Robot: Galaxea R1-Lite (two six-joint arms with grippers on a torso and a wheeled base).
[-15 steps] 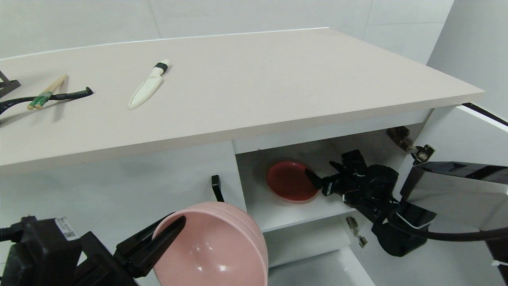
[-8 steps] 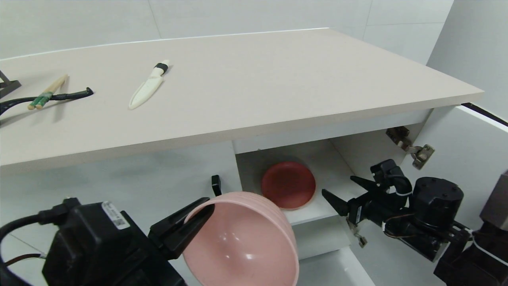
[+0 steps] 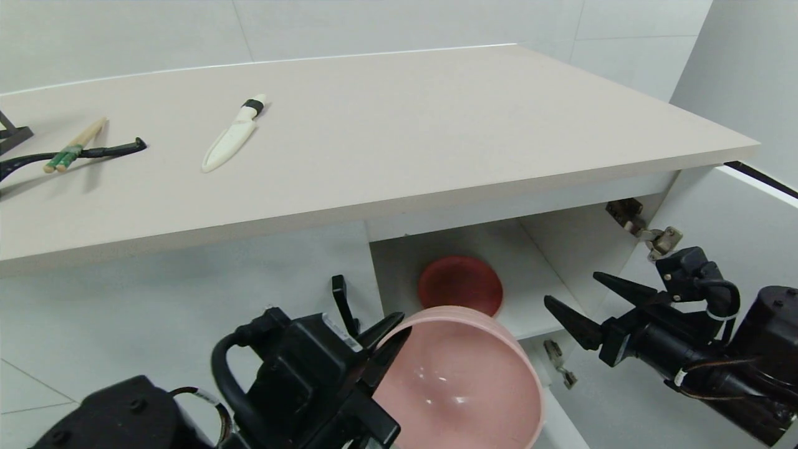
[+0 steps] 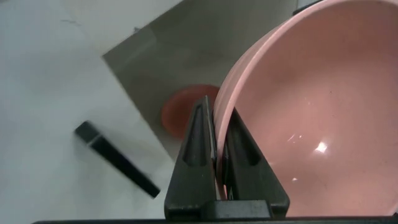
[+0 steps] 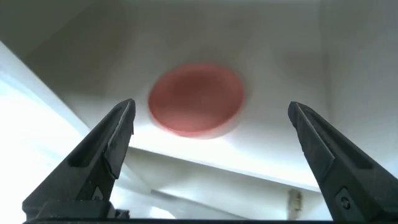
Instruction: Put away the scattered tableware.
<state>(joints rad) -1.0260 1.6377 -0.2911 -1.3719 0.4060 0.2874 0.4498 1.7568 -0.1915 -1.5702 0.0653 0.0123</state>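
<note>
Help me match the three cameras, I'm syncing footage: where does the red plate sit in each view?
Head view: the red plate lies on the cabinet shelf, just beyond the pink bowl's far rim.
Left wrist view: beyond the left gripper, partly hidden by it.
Right wrist view: centred ahead of the open right gripper.
Shared landmark: the white cabinet shelf it lies on.
</note>
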